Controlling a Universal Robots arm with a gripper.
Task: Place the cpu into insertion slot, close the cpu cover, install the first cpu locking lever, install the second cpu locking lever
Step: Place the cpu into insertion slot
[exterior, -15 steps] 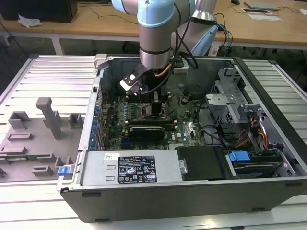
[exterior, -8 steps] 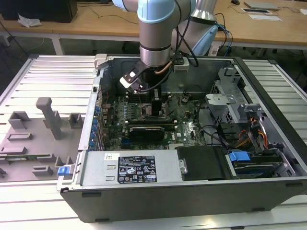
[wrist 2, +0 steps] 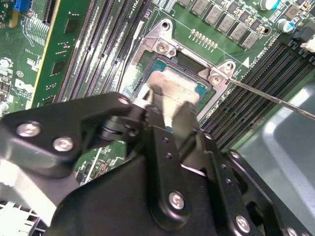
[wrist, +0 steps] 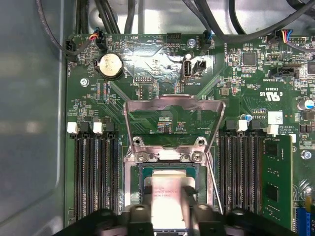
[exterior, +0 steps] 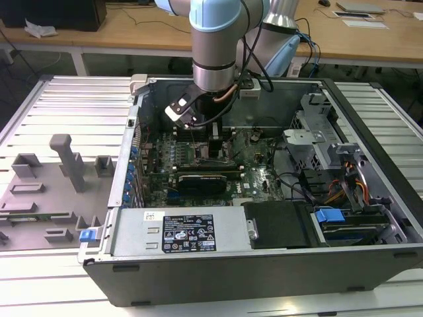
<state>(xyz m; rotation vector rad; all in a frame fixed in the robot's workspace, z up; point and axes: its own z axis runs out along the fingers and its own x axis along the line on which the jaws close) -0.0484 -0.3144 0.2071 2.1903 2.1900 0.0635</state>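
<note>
Jaws still apart over cpu (wrist: pixel 166 196), seemingly within insertion slot (wrist: pixel 132 179).

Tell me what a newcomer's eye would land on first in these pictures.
The big arm plunging into the open computer case at the exterior view's centre grabs attention first. In both wrist views its jaws are apart over the silvery cpu in the insertion slot, with the cpu cover swung open, off the slot.
</note>
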